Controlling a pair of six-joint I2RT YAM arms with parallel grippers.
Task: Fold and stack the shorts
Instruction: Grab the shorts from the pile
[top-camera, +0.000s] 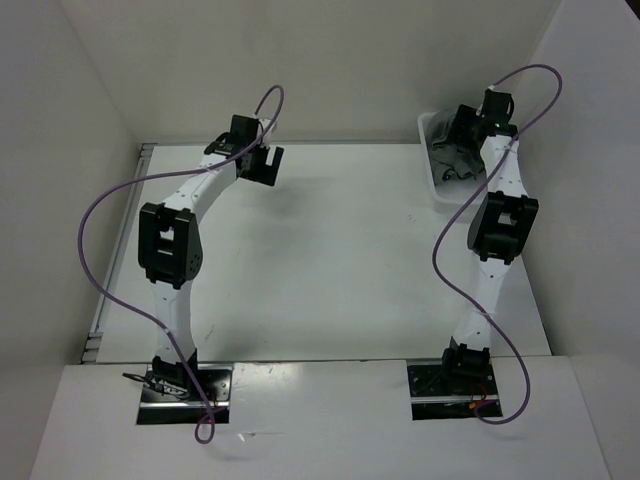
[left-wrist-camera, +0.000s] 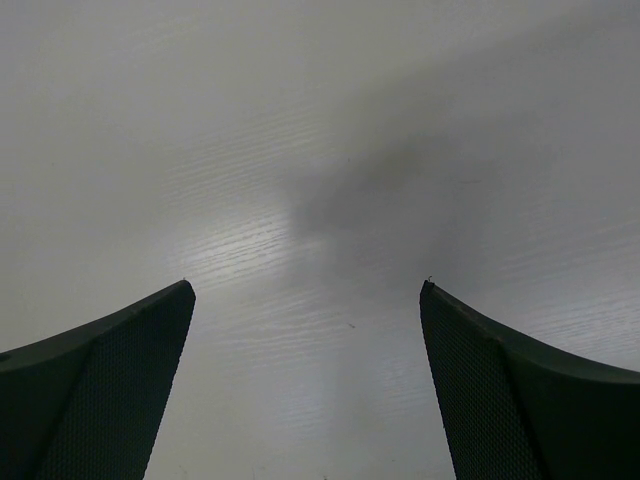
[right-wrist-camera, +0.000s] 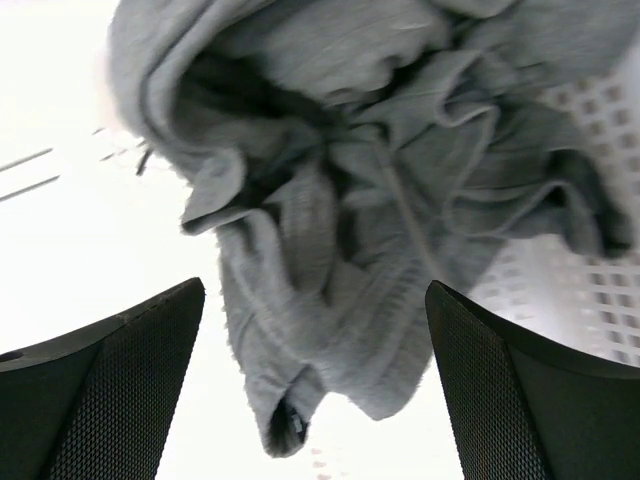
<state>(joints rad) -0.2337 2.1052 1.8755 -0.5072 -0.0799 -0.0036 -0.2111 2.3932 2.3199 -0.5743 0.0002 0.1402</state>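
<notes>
1. The white, faintly wood-grained surface is seen stretching between pale walls, with both arms bolted at its near edge.
2. The left arm is bent at the elbow and reached toward the far left. The right arm is stretched toward the far right corner.
3. A white plastic mesh basket is set in that far right corner, partly hidden by the right arm's wrist.
4. The shorts are bunched in the basket as a crumpled heap of soft grey knit fabric. Thick folds and hems are shown, and one lobe is draped over the basket's edge.
5. The right hand is held over the basket with its fingers spread wide. The shorts are seen just beyond and between the dark textured fingers, and no grip on them is shown.
6. The left hand is held above bare surface with its fingers spread and nothing between them, well apart from the shorts.
</notes>
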